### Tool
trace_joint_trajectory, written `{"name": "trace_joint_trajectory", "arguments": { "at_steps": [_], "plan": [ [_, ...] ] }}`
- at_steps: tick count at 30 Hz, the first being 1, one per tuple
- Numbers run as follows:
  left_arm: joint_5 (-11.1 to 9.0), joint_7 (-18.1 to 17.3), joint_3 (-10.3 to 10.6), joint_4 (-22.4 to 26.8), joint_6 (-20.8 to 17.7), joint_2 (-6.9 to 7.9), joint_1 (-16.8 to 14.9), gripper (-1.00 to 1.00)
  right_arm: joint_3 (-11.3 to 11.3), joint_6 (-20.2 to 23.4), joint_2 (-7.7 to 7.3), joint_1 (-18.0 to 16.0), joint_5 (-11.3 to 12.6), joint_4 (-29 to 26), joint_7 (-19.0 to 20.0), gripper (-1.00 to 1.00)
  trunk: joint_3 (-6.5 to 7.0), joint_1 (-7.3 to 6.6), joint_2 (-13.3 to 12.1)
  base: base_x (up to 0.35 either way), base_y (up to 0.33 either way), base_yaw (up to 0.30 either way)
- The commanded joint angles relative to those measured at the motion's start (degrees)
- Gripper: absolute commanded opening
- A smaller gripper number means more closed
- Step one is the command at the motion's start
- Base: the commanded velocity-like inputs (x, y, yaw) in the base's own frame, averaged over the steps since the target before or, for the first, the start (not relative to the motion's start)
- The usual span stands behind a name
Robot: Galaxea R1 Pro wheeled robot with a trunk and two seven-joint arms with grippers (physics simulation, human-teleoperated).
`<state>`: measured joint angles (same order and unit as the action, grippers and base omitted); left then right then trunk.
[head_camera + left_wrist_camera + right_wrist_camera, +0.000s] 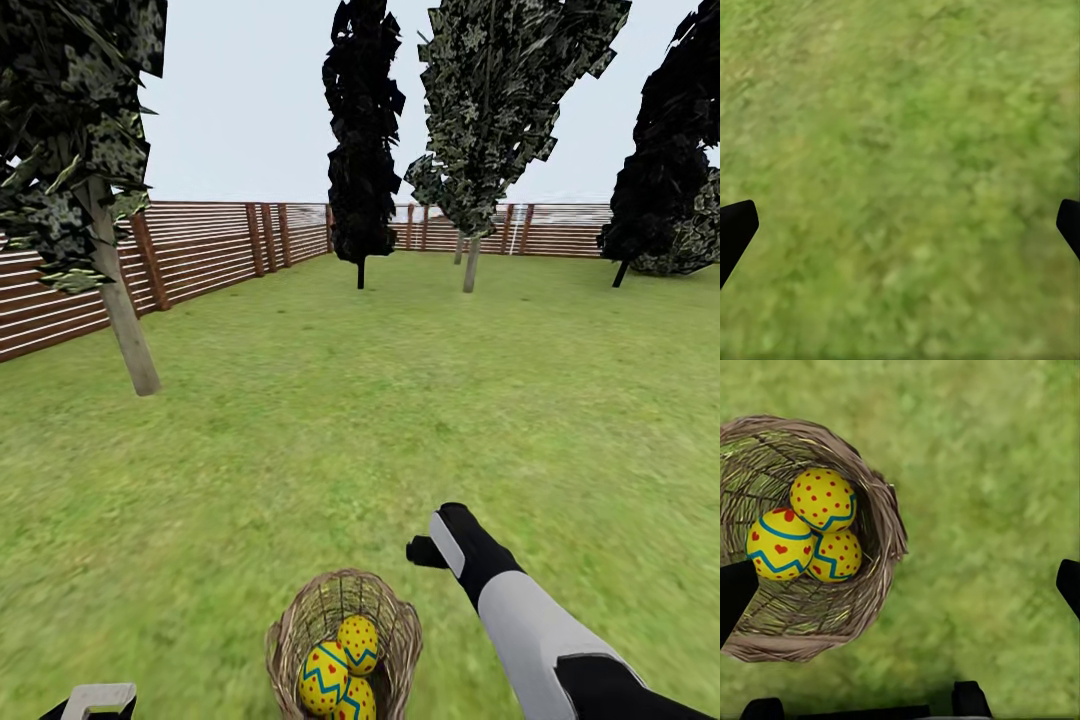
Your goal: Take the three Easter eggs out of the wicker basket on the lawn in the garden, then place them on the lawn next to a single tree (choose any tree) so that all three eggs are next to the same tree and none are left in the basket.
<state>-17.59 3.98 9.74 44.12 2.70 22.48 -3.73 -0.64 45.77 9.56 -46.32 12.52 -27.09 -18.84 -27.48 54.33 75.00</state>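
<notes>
**Eggs all in basket, right arm poised beside it**

Basket (343,640) sits nearest, at the foot of the head view on the lawn (330,430), woven wicker, mouth up. All three eggs (340,672) lie clustered inside, touching one another.

Left to right: left gripper (900,225) hangs over bare grass, fingers (735,229) spread wide, nothing between them. Slim pale-trunked tree (120,310) stands by the slat fence (200,255), the closest tree to the basket. Further back, an all-black tree (360,150), then another speckled tree (480,130); dark trees at far right. Right gripper (900,585) hovers above and just beside the basket rim, fingers wide and empty.

Handling, as judged: eggs look small, smooth, rounded and light, so likely to slip or roll. Best held across the middle of the egg, taking the red-dotted top egg (823,499) first. Wicker wall is probably light and may tip if nudged; rim narrows the way in, so come straight down.

Open room: grass is free on all sides, clear run to the near-left tree.
</notes>
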Motion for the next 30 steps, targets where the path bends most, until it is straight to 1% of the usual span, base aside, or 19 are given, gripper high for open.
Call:
{"name": "trace_joint_trajectory", "arguments": {
  "at_steps": [1, 23, 27, 30],
  "plan": [
    [-0.6, 0.4, 0.4, 0.0, 0.3, 0.1, 0.0, 1.0, -0.1, 0.1, 0.01, -0.1, 0.6, 0.2, -0.5, 1.0, -0.25, 0.23, 0.5, 0.0, 0.0, 0.0],
    [-0.6, 0.6, 0.4, -0.8, 0.2, -0.02, -0.1, 1.0, 0.2, 0.1, 0.21, -0.5, 0.4, 1.6, -0.6, 1.0, -4.2, 5.06, 9.3, 0.0, 0.0, 0.0],
    [-0.6, 0.6, 0.4, -0.9, -0.6, 0.0, -0.2, 1.0, 0.4, 0.1, 0.21, -0.5, 0.4, 2.3, -0.5, 1.0, -4.91, 5.94, 10.9, 0.0, 0.0, 0.0],
    [-0.8, 0.6, 0.2, -1.0, -2.2, -0.01, -0.2, 1.0, 0.4, 0.0, 0.16, -0.5, 0.2, 3.7, -0.5, 1.0, -5.45, 6.6, 12.1, 0.0, 0.0, 0.0]
  ]
}}
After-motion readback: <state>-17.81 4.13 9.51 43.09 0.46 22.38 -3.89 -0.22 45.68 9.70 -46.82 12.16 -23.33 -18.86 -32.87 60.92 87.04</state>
